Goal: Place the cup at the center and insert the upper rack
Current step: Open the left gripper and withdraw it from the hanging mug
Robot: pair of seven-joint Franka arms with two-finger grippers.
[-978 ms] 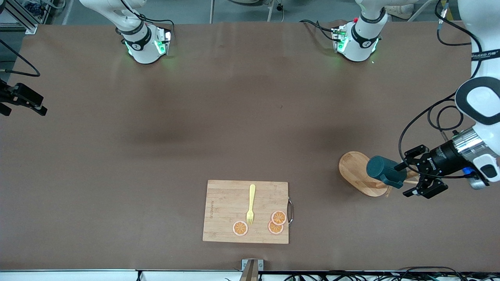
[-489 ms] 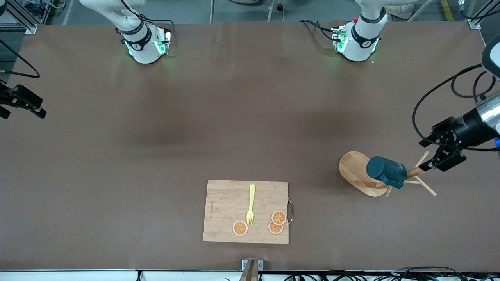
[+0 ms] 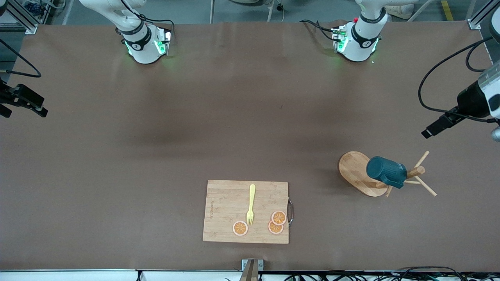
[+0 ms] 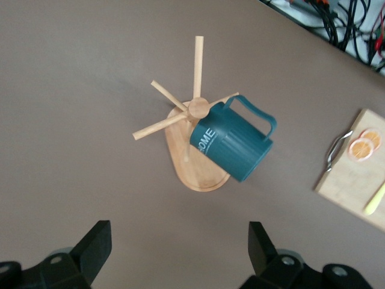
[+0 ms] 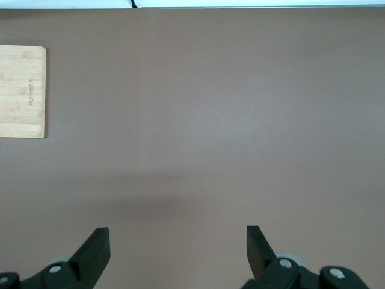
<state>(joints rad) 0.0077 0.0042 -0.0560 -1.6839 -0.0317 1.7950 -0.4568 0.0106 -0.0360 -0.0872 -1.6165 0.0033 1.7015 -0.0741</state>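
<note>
Brown matting covers the whole worktop (image 3: 234, 117), with my two bases at its far edge. Toward my left arm's end stands the mug tree (image 3: 361, 173), and the teal cup (image 3: 386, 172) sits mouth-first over one of its pegs, tilted, over the oval base. Nearer the front camera, about mid-worktop, lies a bamboo cutting board (image 3: 245, 211) carrying a yellow fork (image 3: 250, 204) and three orange slices (image 3: 275, 223).

My left gripper (image 4: 180, 259) hangs in the air above the worktop beside the mug tree, toward my left arm's end, fingers spread wide and holding nothing; its camera looks straight down on the post tip and the cup. My right gripper (image 5: 177, 256) waits at the other end over bare matting, fingers equally wide, empty.

As I judge it, the cup is hung and the rack stands, though well off centre, so the hanging looks finished. My next move, I think, calls for keeping clear of the cup and the post, since the cup could swing off its thin peg.
</note>
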